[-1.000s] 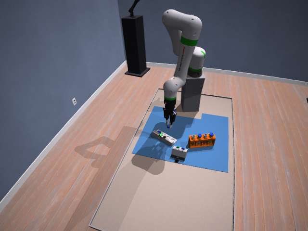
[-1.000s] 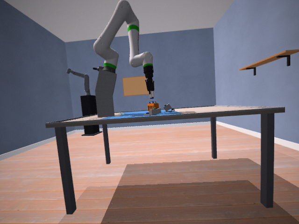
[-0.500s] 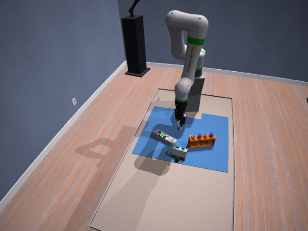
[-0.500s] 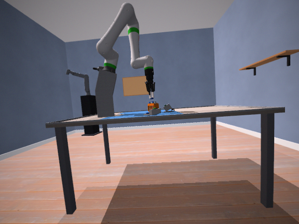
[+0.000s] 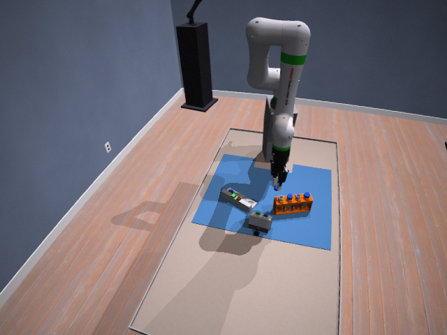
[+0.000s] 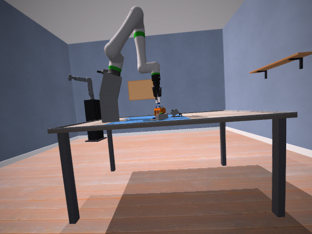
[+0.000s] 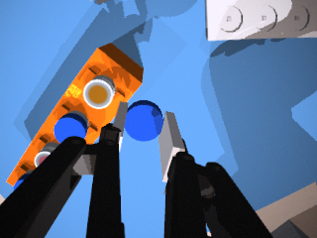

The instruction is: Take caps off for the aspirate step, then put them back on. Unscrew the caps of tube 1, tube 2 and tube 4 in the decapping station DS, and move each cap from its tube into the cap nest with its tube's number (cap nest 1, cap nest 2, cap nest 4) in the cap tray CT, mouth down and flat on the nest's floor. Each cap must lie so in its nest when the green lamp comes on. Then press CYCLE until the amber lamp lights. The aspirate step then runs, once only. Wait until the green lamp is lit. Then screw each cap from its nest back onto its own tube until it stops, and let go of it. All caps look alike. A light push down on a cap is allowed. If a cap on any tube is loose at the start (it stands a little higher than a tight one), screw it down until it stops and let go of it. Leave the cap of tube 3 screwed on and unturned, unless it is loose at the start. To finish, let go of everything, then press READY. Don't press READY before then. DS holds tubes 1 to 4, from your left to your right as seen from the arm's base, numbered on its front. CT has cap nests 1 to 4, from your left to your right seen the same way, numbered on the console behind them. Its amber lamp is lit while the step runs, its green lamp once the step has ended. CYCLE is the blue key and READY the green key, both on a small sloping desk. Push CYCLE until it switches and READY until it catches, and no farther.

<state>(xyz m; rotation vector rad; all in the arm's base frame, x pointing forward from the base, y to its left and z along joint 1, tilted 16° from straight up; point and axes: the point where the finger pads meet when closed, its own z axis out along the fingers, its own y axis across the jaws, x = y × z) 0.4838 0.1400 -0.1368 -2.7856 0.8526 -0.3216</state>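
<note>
Now claw grips cap, axis vertical.

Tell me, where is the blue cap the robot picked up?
The blue cap is pinched in the gripper, up in the air beside the orange tube holder, near its open tube.

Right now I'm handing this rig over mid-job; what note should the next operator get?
Gripper: shut on a blue cap, held above the mat beside station DS.
Green lamp lit. Tube 1 and tube 3 capped; tube 2 and tube 4 open. One cap lies in nest 4 of tray CT.
Left: screw the held cap onto tube 2, recap tube 4, let go, press READY.
</note>
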